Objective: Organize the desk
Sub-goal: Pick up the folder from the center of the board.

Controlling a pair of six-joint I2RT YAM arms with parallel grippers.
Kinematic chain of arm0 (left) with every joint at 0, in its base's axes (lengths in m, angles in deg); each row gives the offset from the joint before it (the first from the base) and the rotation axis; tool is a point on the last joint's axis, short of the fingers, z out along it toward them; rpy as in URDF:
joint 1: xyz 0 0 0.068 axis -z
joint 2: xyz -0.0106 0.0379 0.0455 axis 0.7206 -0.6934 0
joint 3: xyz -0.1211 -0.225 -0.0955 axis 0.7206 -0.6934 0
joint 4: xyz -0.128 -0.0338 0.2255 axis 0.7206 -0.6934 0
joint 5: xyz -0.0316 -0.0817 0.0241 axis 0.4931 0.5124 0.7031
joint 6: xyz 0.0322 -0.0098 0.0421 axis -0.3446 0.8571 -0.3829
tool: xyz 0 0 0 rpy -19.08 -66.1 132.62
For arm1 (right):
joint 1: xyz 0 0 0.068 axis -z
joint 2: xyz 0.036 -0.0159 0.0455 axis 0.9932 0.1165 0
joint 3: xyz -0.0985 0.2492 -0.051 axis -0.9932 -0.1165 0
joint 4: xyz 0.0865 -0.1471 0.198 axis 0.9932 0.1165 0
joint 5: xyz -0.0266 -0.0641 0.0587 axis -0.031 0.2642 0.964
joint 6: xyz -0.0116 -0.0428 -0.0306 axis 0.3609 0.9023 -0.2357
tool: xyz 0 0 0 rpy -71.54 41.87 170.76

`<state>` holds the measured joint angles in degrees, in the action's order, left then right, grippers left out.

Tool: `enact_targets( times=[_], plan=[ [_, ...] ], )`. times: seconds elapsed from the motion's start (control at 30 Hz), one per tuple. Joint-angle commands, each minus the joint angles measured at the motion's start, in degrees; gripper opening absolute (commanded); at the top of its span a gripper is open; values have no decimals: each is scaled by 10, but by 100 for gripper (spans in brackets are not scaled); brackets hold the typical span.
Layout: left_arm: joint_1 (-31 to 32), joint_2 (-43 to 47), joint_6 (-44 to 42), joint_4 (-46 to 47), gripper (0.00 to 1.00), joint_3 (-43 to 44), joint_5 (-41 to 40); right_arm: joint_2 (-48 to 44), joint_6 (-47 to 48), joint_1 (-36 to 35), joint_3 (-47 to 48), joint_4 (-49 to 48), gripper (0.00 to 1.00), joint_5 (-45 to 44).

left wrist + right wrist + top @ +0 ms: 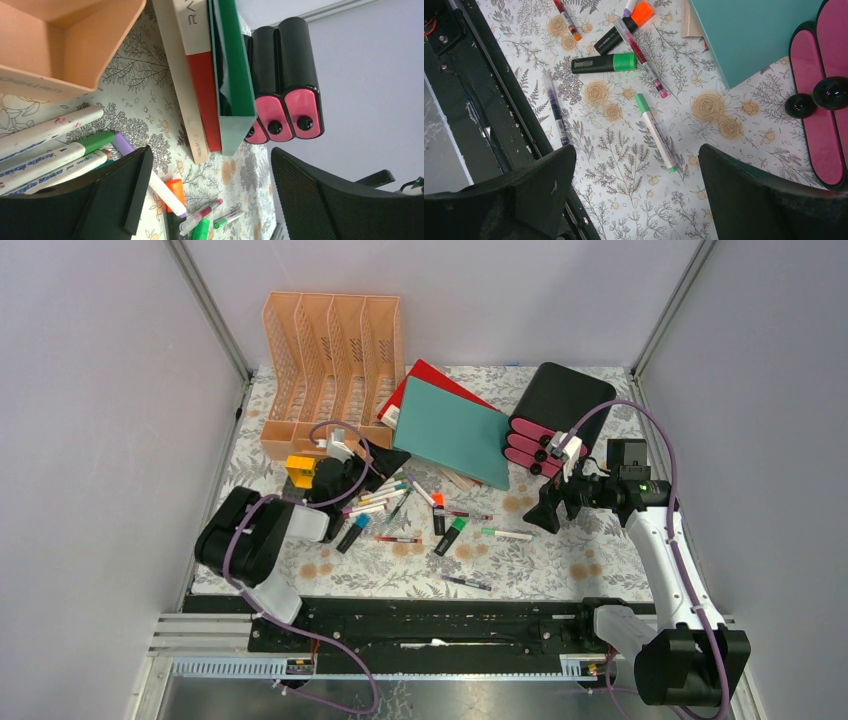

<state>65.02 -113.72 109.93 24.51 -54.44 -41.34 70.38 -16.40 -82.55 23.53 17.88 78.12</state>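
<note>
The desk (pixel 560 560) is covered in white cloth with grey ferns and tan flowers. Pens and markers lie scattered across its middle, among them a green highlighter (pixel 450 536), a blue marker (pixel 352 533) and a green-capped white pen (pixel 655 132). My left gripper (pixel 365 475) hangs low over the left end of this scatter, open and holding nothing (pixel 210 160). A bundle of white markers (pixel 50 135) lies beside its left finger. My right gripper (pixel 546 512) hovers over bare cloth right of the pens, open and holding nothing (pixel 636 155).
A peach file rack (pixel 330 365) stands at the back left. A teal folder (pixel 450 430) lies on a red one (pixel 425 375), against a black-and-pink drawer box (pixel 550 415). A yellow block (pixel 299 470) sits left of my left gripper. A purple pen (pixel 467 583) lies near the black front rail (pixel 420 615).
</note>
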Motion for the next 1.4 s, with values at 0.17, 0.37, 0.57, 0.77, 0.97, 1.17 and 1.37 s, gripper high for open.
enact_targets(
  times=[0.17, 0.37, 0.57, 0.77, 0.97, 1.17, 1.37],
  plan=[
    [11, -88, 64, 156, 75, 47, 18, 2, 7, -5, 7, -3, 100, 11],
    [14, -107, 71, 165, 66, 61, 16, 1, 7, -5, 7, -3, 100, 9],
    [17, -114, 69, 159, 53, 73, 14, 1, 7, -5, 7, -3, 100, 8],
    [20, -122, 66, 153, 47, 84, 7, 1, 8, -4, 7, -3, 100, 8],
    [21, -112, 43, 125, 40, 91, -9, 1, 8, -5, 7, -3, 100, 8],
    [23, -95, 23, 116, 16, 91, -9, 0, 8, -4, 7, -3, 100, 8],
    [24, -39, -17, 88, 0, 78, -14, 0, 8, -5, 7, -3, 100, 9]
  ],
)
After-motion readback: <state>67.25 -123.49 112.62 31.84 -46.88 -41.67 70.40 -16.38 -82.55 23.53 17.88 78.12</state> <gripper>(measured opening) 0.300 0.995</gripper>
